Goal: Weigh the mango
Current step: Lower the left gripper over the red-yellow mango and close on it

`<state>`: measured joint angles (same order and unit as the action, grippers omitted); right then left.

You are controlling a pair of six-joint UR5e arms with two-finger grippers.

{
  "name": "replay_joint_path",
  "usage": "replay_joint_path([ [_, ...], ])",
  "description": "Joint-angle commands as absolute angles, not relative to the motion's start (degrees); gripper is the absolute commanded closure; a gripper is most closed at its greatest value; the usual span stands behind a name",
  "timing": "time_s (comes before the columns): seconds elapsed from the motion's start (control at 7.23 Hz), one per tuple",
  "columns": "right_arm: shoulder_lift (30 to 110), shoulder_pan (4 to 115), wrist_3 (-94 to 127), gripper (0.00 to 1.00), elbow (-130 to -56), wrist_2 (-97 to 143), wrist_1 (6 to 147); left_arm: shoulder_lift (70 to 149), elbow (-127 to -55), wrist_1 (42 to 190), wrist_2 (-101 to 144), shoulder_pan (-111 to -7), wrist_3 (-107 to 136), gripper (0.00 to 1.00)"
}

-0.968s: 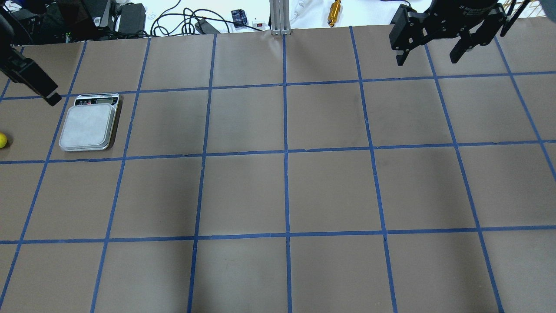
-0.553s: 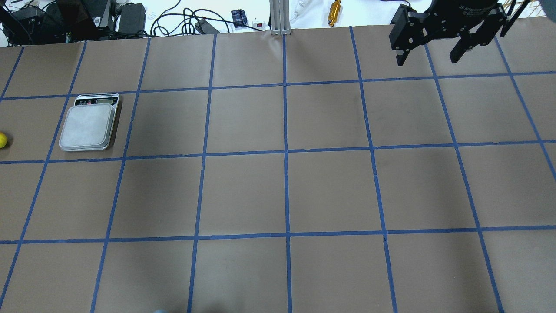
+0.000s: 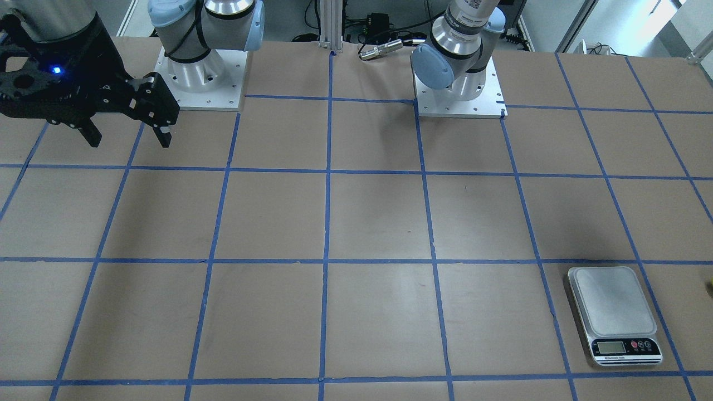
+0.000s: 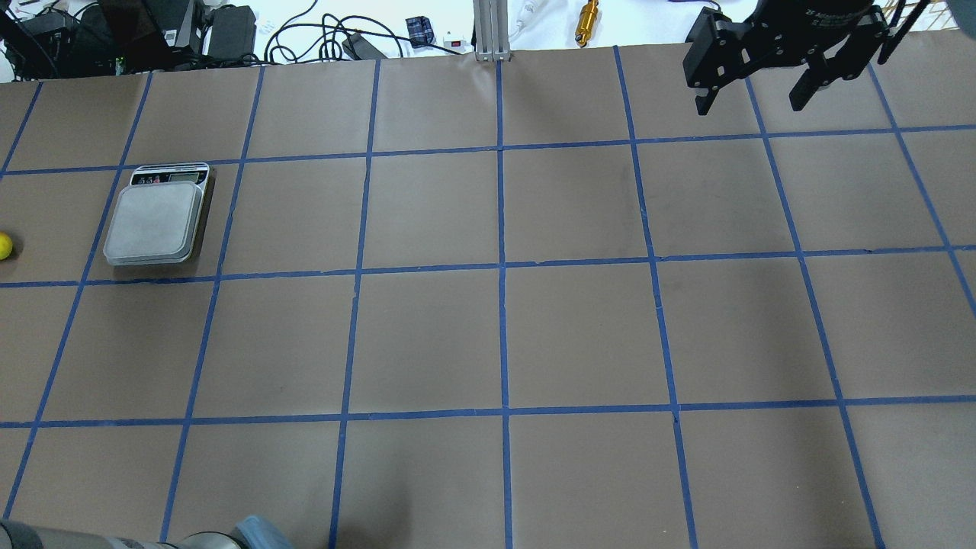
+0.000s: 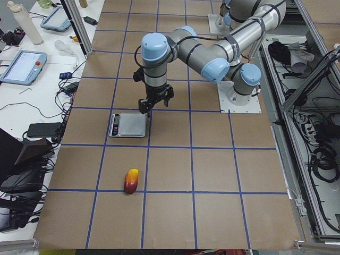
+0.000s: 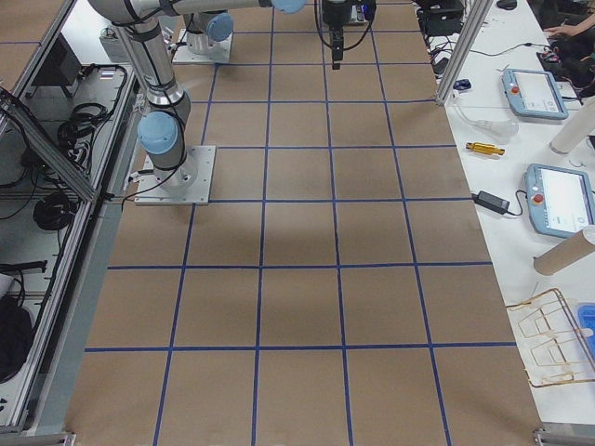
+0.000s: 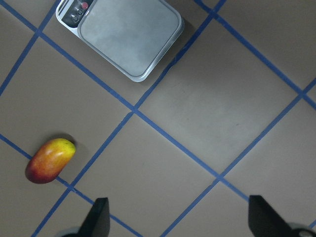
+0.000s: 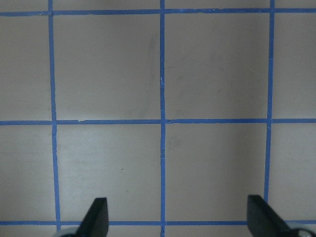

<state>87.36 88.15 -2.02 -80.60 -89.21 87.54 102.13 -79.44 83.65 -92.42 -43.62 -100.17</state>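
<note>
The mango (image 5: 131, 181), yellow at one end and red at the other, lies on the brown table near its left end; it shows in the left wrist view (image 7: 50, 160), and only its yellow tip shows in the overhead view (image 4: 4, 245). The scale (image 4: 152, 221), with a bare grey plate, stands apart from it and also shows in the front view (image 3: 615, 303) and the left wrist view (image 7: 129, 34). My left gripper (image 7: 180, 222) (image 5: 154, 105) is open and empty, high above the table beside the scale. My right gripper (image 4: 751, 95) is open and empty, raised at the far right (image 3: 128, 136).
The table (image 4: 503, 335) is brown paper with a blue tape grid. Cables, boxes and a brass part (image 4: 587, 21) lie beyond its far edge. The left arm's elbow (image 4: 229, 534) shows at the overhead view's bottom left. The arm bases (image 3: 200, 72) stand at the robot's side.
The left gripper has left the overhead view's left edge by the scale; the left arm's elbow now shows at the bottom left. The right arm, mango and scale have not moved.
</note>
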Motion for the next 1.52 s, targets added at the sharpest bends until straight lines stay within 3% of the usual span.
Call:
replay_joint_path([
  [0.0,87.4,88.2,-2.0,0.0,-80.6,-89.2,87.5,111.7,-71.4,81.7,-91.1,-41.1,-106.8,0.0],
  [0.41,87.4,88.2,-2.0,0.0,-80.6,-89.2,87.5,124.6,-61.5,81.2,-89.4,-39.4,-114.2,0.0],
  [0.69,87.4,88.2,-2.0,0.0,-80.6,-89.2,87.5,130.9,-59.2,77.2,-89.2,-38.7,-119.0,0.0],
  [1.38,87.5,88.2,-2.0,0.0,-80.6,-89.2,87.5,139.4,-54.2,74.3,-89.1,-38.3,-131.4,0.0],
])
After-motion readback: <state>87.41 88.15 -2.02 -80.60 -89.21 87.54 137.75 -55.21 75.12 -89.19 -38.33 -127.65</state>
